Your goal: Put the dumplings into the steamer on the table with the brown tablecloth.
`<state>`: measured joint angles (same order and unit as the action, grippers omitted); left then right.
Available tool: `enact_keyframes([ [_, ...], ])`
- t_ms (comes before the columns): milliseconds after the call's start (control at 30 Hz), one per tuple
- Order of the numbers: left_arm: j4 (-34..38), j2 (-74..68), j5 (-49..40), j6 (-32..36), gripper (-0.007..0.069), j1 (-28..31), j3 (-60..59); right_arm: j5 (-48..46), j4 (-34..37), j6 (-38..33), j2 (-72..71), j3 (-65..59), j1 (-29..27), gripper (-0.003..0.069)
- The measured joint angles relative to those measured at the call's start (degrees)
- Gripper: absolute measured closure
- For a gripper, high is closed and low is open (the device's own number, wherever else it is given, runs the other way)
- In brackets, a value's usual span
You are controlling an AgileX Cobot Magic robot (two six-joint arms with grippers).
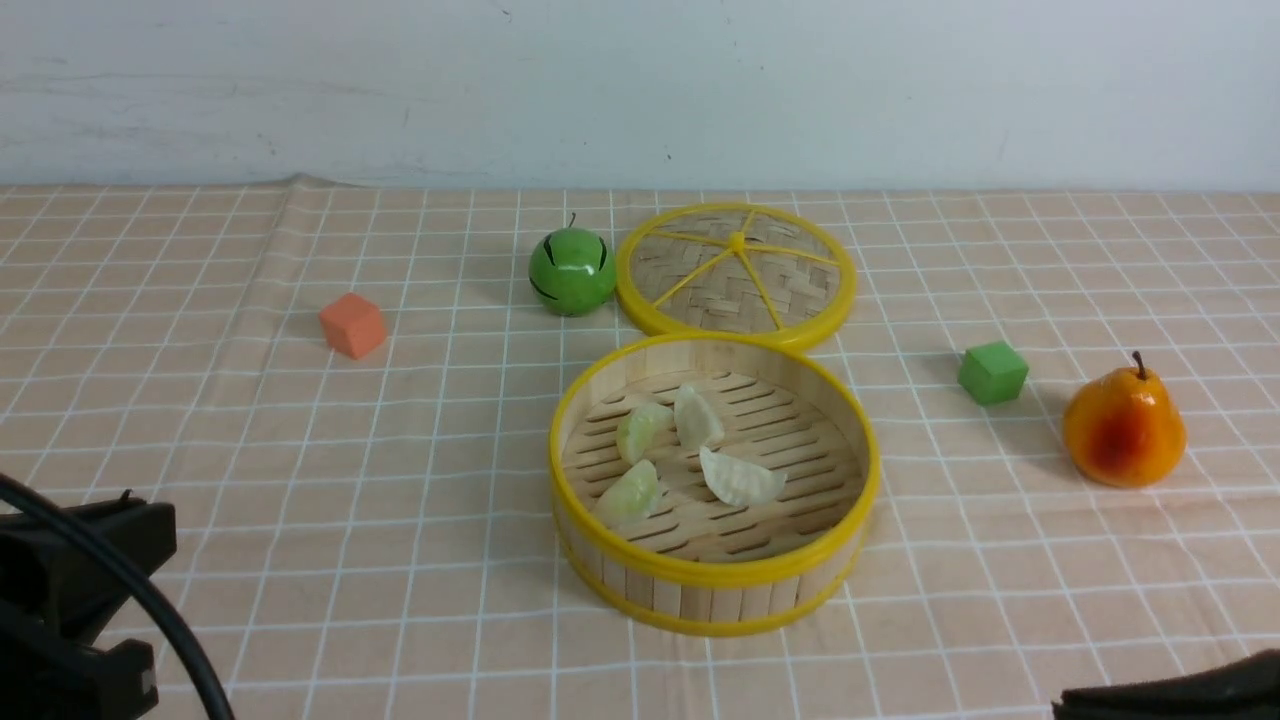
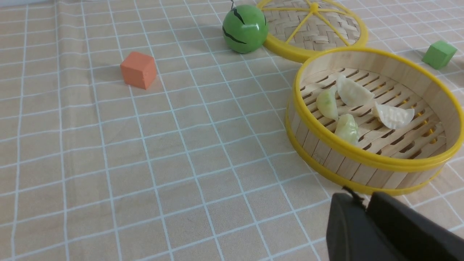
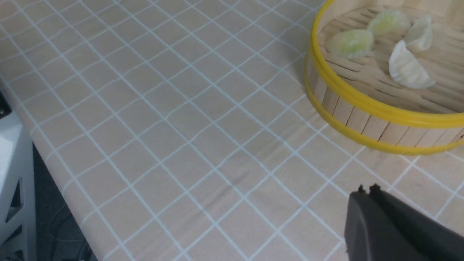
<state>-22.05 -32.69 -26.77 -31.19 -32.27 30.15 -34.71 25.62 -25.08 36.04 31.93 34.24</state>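
Brown tablecloth [image 1: 300, 480] covers the tabletop; front view shows four dumplings [image 1: 690, 450] inside the steamer [image 1: 714, 585]. Left wrist view: left claw [image 2: 366, 203] clenched, empty. Right wrist view: right claw [image 3: 367, 190] clenched, empty

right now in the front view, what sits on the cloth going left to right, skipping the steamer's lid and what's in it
orange cube → green round fruit → steamer → green cube → orange pear
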Motion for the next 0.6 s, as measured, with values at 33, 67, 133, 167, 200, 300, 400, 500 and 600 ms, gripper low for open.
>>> enact_keyframes([
  [33, 0.0, 0.0, 0.0, 0.0, 0.0552, 0.0, 0.0, 0.4, -0.6, 0.0, -0.9, -0.1, -0.1, 0.0677],
  [67, 0.0, 0.0, 0.0, 0.0, 0.0552, 0.0, 0.0, 1.5, -2.0, -0.2, -1.9, -0.1, -0.3, 0.0677],
  [133, 0.0, 0.0, 0.0, 0.0, 0.055, 0.0, 0.0, 3.5, -5.5, -0.2, -3.3, -0.2, -1.0, 0.0677],
  [167, 0.0, 0.0, -0.1, 0.0, 0.055, 0.0, 0.0, 5.1, -8.1, 0.4, -4.1, -0.2, -1.5, 0.0677],
  [200, 0.0, 0.0, -0.1, 0.0, 0.0549, 0.0, 0.0, 5.8, -9.7, 1.1, -4.6, -0.3, -2.1, 0.0676],
  [300, 0.0, 0.0, -0.1, 0.0, 0.0545, 0.0, 0.0, 6.9, -15.3, 6.6, -6.1, -0.4, -3.9, 0.0676],
  [400, 0.0, 0.0, -0.1, 0.0, 0.054, 0.0, 0.0, 8.8, -20.2, 12.3, -7.8, -1.8, -5.6, 0.0676],
  [500, 0.0, 0.0, -0.1, 0.0, 0.0534, 0.0, 0.0, 13.0, -23.8, 16.0, -12.5, -6.6, -7.7, 0.0676],
  [600, 0.0, 0.0, -0.1, 0.0, 0.0533, 0.0, 0.0, 16.5, -25.0, 17.0, -20.9, -13.8, -11.5, 0.0676],
])
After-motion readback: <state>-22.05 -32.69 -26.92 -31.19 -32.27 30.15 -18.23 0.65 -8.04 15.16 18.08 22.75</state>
